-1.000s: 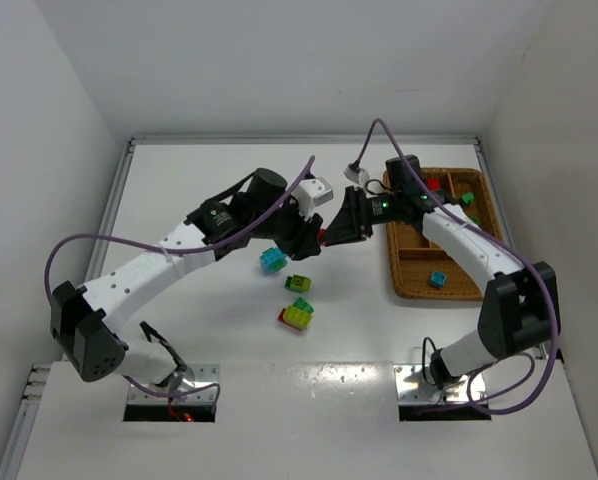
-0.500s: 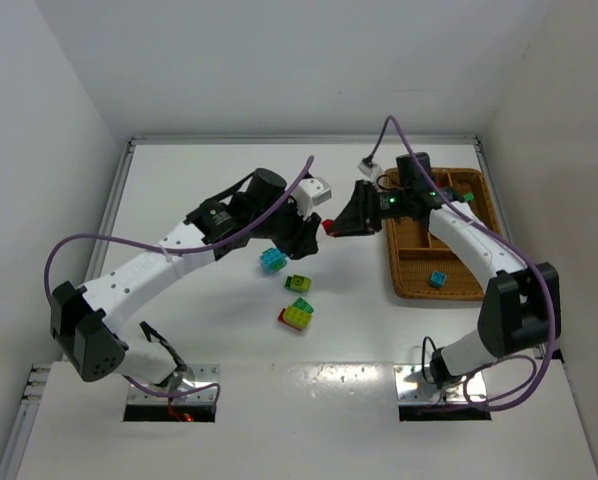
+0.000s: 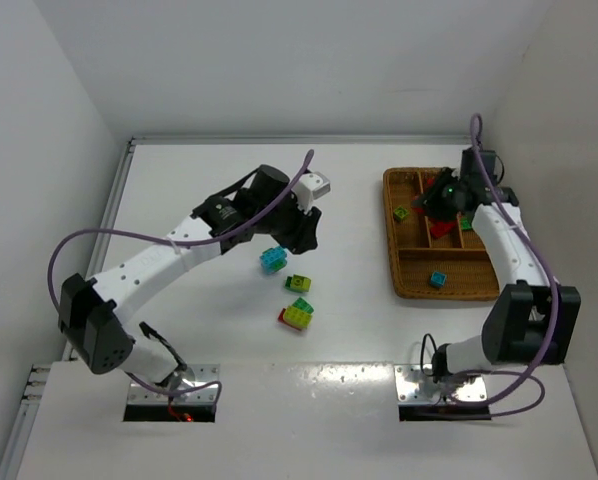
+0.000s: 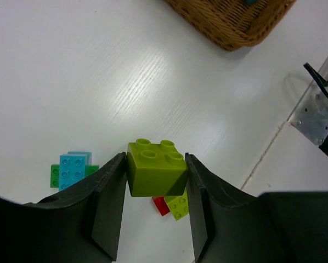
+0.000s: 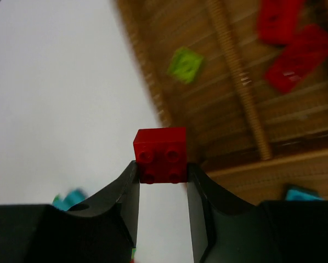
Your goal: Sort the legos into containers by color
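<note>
Light, stiff, slick plastic, so flat side walls are the spot: left gripper (image 4: 154,178) pinches a yellow-green brick (image 4: 153,161) that way above the surface (image 4: 153,82), right gripper (image 5: 161,172) has its jaws pinching a red brick (image 5: 159,143) over the wicker tray (image 3: 444,294), near its edge I think (blurry).

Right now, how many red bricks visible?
4 red bricks: one in the right hand, two in the tray, one on the table by a yellow-green brick. More may be hidden.

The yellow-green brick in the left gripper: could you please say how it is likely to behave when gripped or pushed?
Probably rigid: the yellow-green brick holds its square shape in the left gripper. Its smooth sides might slip in a loose grip. Being boxy, it should not roll.
</note>
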Controlling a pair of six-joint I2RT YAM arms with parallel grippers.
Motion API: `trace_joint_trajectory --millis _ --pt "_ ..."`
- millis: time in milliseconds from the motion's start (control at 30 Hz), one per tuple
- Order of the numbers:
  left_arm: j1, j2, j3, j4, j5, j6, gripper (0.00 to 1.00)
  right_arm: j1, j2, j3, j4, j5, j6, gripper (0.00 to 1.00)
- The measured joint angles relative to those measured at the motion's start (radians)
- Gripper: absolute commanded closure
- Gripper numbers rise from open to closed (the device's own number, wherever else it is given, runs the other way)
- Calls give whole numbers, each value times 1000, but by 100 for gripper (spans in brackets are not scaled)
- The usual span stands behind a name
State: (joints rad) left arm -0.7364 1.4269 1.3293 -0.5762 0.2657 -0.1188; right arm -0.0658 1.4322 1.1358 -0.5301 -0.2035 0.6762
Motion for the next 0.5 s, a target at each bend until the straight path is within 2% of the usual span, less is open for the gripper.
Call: trace_joint_trajectory --millis 167,367,400,467,500 --pt "13 86 47 2 -8 -83 100 -77 132 58 -10 202 5 80" --pt "-8 254 144 28 18 -220 100 -105 280 131 -13 293 7 75" --pt "-12 278 157 32 17 -238 100 -109 302 144 -10 301 9 64" --pt "-18 326 200 24 12 -271 100 -118 340 174 -10 310 12 50" --pt "-18 352 230 23 10 -284 100 -122 359 188 -11 314 15 36"
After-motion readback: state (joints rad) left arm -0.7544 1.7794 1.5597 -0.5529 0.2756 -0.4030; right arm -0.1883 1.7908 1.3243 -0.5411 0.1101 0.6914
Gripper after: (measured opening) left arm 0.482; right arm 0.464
